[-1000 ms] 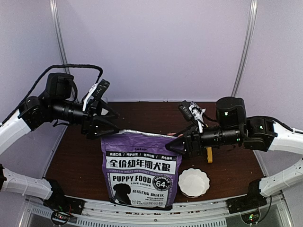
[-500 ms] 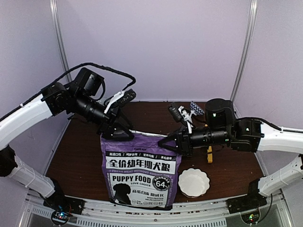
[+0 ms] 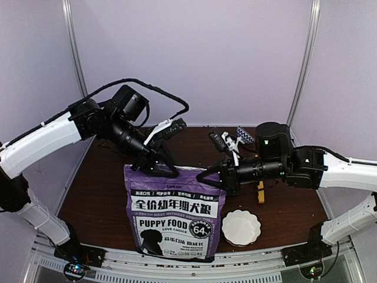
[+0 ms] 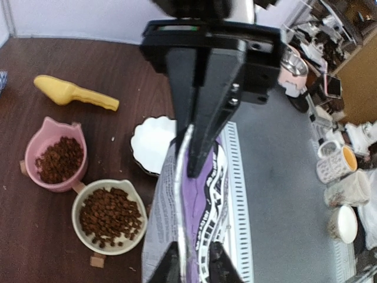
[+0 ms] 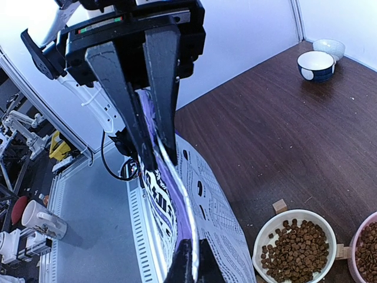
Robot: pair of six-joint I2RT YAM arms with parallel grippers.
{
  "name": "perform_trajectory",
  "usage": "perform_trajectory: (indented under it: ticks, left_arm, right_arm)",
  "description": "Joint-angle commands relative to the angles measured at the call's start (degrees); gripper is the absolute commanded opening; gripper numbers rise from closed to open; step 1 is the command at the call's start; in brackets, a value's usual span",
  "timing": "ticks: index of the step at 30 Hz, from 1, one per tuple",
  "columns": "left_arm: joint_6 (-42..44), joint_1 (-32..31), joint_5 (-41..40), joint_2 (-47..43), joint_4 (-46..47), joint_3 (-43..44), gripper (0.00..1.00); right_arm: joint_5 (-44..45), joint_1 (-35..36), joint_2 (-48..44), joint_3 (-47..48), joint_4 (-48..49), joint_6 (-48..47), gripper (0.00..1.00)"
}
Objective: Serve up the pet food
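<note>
Pinching the top seam of the bag [image 4: 189,236] near the middle with left hand [image 4: 195,160] and near the right corner with right hand [image 5: 160,160] — holding it upright, probably for pressing the mouth shut. Beyond it on the table [image 4: 32,242] — kibble [image 4: 110,215], heaped in two bowls [image 4: 75,213].

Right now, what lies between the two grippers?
The top edge of the purple puppy food bag spans from left gripper to right gripper, both pinching it; top external view.

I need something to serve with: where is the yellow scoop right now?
The yellow scoop lies flat on the table at upper left of the left wrist view, just beyond the pink bowl.
</note>
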Motion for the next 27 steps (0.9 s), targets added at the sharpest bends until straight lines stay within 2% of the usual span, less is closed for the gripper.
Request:
perform_trajectory:
  ticks: [1,2,7,8,10,13,14,18,19,24,27]
  left_arm:
    - [0.74,-0.48,1.55,0.65,-0.18,2.25,0.03]
    - [0.74,-0.55,1.56,0.67,-0.2,2.19,0.0]
    - [0.74,-1.08,2.24,1.38,-0.21,2.65,0.01]
    - [0.46,-1.34,2.48,2.14,-0.18,3.03,0.11]
    - [0.39,-2.06,2.23,3.44,-0.19,3.9,0.23]
    - [0.45,-2.9,1.35,5.3,-0.18,5.25,0.27]
    - [0.39,-3.02,1.3,5.71,-0.18,5.79,0.26]
    - [0.45,-3.13,1.01,6.33,-0.18,6.3,0.02]
    - [0.61,-3.07,0.64,6.2,-0.21,6.18,0.0]
    - [2.27,-2.98,-5.15,4.38,-3.25,5.44,0.0]
    - [3.28,-2.06,-7.89,3.14,-6.4,4.33,0.08]
  right_arm:
    - [-0.72,-0.43,-0.43,0.92,4.12,-0.04,0.0]
    - [-0.71,-0.51,-0.56,0.84,4.2,0.0,0.0]
    - [-1.26,-0.45,-0.92,1.12,4.54,0.08,0.0]
    - [-1.34,-0.49,-0.94,1.21,4.61,0.07,0.0]
    - [-1.5,-0.52,-0.92,1.26,5.01,0.07,0.0]
    - [-1.61,-0.51,-0.85,1.06,5.99,0.16,0.0]
    - [-1.71,-0.53,-0.83,1.04,6.26,0.33,0.0]
    - [-1.17,-0.52,-1.18,0.56,6.63,0.36,0.0]
    - [-0.9,-0.58,-1.39,0.41,6.65,0.34,0.0]
    - [0.84,-1.06,-3.54,-0.68,6.31,0.3,0.0]
    - [1.61,-1.64,-4.96,-1.11,5.81,0.11,0.0]
